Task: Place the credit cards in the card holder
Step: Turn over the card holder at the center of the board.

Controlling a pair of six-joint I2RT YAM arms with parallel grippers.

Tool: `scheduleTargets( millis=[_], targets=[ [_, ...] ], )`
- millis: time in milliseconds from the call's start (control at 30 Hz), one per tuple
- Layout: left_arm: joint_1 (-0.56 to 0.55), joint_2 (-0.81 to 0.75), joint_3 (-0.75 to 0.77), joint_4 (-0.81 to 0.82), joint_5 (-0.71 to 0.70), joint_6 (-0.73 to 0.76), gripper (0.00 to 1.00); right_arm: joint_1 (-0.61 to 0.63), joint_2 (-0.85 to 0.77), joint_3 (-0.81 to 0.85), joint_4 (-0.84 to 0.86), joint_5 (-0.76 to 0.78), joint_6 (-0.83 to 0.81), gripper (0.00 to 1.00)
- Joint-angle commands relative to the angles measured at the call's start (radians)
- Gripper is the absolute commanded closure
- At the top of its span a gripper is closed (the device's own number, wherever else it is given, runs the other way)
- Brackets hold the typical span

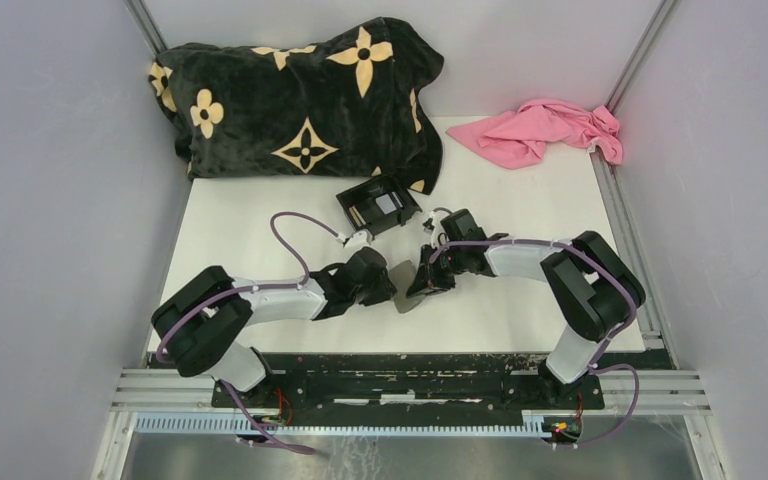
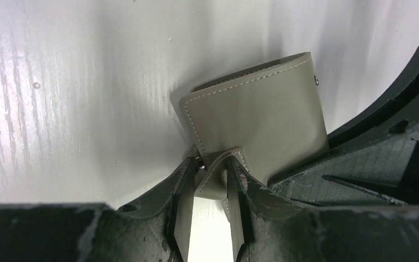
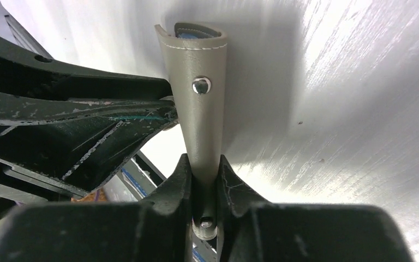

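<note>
Pinching the clasp tab of the card holder (image 2: 256, 117) in the left gripper (image 2: 213, 173), with the jaws still part open around that thin strap. Clamping the wallet's opposite edge in the right gripper (image 3: 203, 180), narrowed to the leather's thickness, with a metal snap (image 3: 201, 85) just beyond the fingertips. Holding it folded between the two pincers, hiding its inner slots. Sitting beyond both pincers, inside a black box (image 1: 358, 203), perhaps the credit cards (image 1: 388, 203), too small for certainty.

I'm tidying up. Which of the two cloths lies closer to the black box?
The black cloth with tan flowers, back left; its edge lies right beside the black box. The pink cloth lies apart, back right.
</note>
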Motion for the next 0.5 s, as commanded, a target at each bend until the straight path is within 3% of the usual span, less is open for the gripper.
scheduleTargets(
  millis=[0,267,467],
  targets=[
    [0.001,0.054,0.044,-0.105,0.012,0.066,0.63,0.026,-0.060,0.075,-0.093,0.131,-0.060,0.95],
    [0.034,-0.122,0.162,-0.352,-0.156,0.053,0.58,0.044,-0.153,0.331,-0.491,0.533,-0.247,0.99],
    [0.036,-0.266,0.127,-0.388,-0.219,0.006,0.57,0.172,-0.097,0.500,-0.703,0.854,-0.334,0.99]
  ],
)
